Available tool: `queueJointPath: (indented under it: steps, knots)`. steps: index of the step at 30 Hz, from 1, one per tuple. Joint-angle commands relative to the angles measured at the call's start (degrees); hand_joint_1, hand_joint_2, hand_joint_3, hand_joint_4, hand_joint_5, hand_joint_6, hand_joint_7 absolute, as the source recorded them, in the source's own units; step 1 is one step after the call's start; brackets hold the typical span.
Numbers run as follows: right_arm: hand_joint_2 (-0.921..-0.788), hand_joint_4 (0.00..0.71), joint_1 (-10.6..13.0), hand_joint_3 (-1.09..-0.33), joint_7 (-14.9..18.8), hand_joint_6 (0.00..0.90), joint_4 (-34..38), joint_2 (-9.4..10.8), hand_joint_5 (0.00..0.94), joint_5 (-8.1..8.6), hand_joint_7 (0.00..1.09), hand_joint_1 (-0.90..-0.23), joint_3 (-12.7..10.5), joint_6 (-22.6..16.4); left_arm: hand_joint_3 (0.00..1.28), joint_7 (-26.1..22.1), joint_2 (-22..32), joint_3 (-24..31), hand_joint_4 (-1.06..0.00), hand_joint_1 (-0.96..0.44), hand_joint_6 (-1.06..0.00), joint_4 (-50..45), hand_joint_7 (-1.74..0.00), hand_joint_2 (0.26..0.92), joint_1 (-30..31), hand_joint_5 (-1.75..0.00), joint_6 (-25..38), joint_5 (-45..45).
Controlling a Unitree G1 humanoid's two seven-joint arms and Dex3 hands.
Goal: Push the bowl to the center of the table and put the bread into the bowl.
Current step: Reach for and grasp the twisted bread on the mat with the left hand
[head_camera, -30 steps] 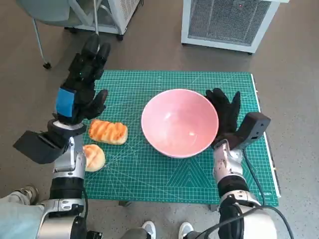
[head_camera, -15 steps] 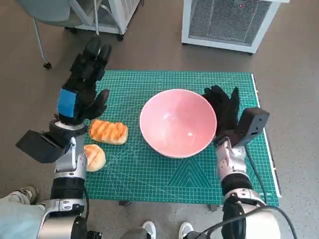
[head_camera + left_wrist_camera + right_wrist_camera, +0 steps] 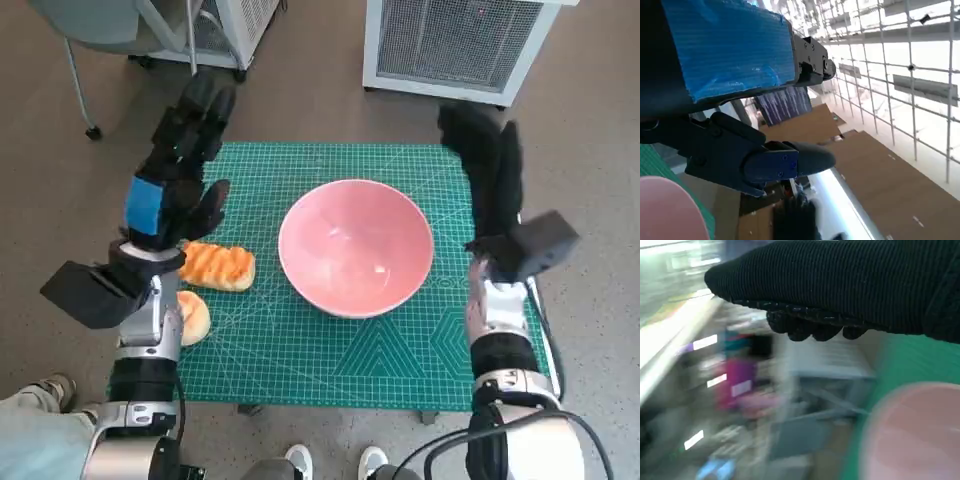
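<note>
Bowl: pink, upright, standing near the middle of the green cutting mat that covers the desk; nothing lies inside it. Its rim also shows in the left wrist view and, blurred, in the right wrist view.

Bread: a striped golden loaf lies on the mat near the desk's left edge, well apart from the bowl. A rounder bun lies just beside it, nearer the front edge, partly hidden by the left forearm.

Left hand: raised above the back left corner of the desk, fingers spread, holding nothing.

Right hand: raised over the back right part of the desk, fingers extended and apart, holding nothing, clear of the bowl. The right wrist view is motion-blurred.

Surroundings: white slatted unit on the floor beyond the back edge.
</note>
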Motion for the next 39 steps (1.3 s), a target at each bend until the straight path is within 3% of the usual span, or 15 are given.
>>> queueJointPath:
  steps: [1,4,10,14,25,29,35,39]
  knots:
    - [-0.921,0.266,2.4,-0.8,5.4,0.048,-6.8,0.0,0.001,2.6,0.62,-0.738,2.0,-1.6,0.47,0.1,-0.2,-0.7,-0.21,-0.72,-0.19,-2.2,0.0,0.921,-1.2,0.0,0.7,0.7]
    - [-0.921,0.264,4.3,-0.8,7.1,0.029,-13.3,0.0,0.0,3.98,0.66,-0.75,3.5,-0.5,0.47,-0.5,0.3,-0.7,-0.21,-0.71,-0.2,-2.7,0.0,0.921,-1.7,0.0,1.1,0.4]
    - [-0.921,0.265,7.4,-0.794,7.6,0.008,-25.6,0.1,0.001,5.19,0.73,-0.787,6.1,2.8,0.45,-0.5,2.3,-0.3,-0.22,-0.71,-0.21,-3.4,-0.01,0.921,-3.1,-0.01,1.3,1.5]
    - [-0.921,0.267,8.2,-0.796,7.6,0.003,-29.7,-0.4,0.002,5.22,0.73,-0.799,7.3,4.2,0.44,0.9,3.5,0.0,-0.23,-0.72,-0.23,-4.4,-0.02,0.921,-3.5,-0.01,1.4,3.4]
    - [-0.921,0.264,6.9,-0.813,8.7,0.002,-27.1,-1.3,0.001,5.72,0.68,-0.818,7.7,3.9,0.42,1.8,5.3,-0.2,-0.23,-0.74,-0.24,-6.5,-0.02,0.921,-4.1,-0.01,1.5,4.9]
    - [-0.921,0.271,7.0,-0.803,7.5,0.008,-26.5,-1.3,0.005,4.58,0.7,-0.82,7.7,3.9,0.42,1.6,7.4,-0.2,-0.23,-0.74,-0.24,-7.9,-0.02,0.921,-3.7,-0.01,3.0,5.9]
    - [-0.921,0.274,7.6,-0.799,5.8,0.019,-26.9,-1.2,0.006,3.63,0.71,-0.821,7.6,4.5,0.34,1.8,17.6,-0.9,-0.22,-0.71,-0.22,-14.7,-0.01,0.921,-0.5,0.0,13.2,17.3]
    - [-0.921,0.273,8.0,-0.801,4.6,0.019,-27.3,-1.3,0.006,2.97,0.71,-0.815,7.7,4.8,0.16,0.0,25.7,-3.7,-0.2,-0.66,-0.23,-22.2,-0.01,0.916,1.5,0.0,28.2,31.7]
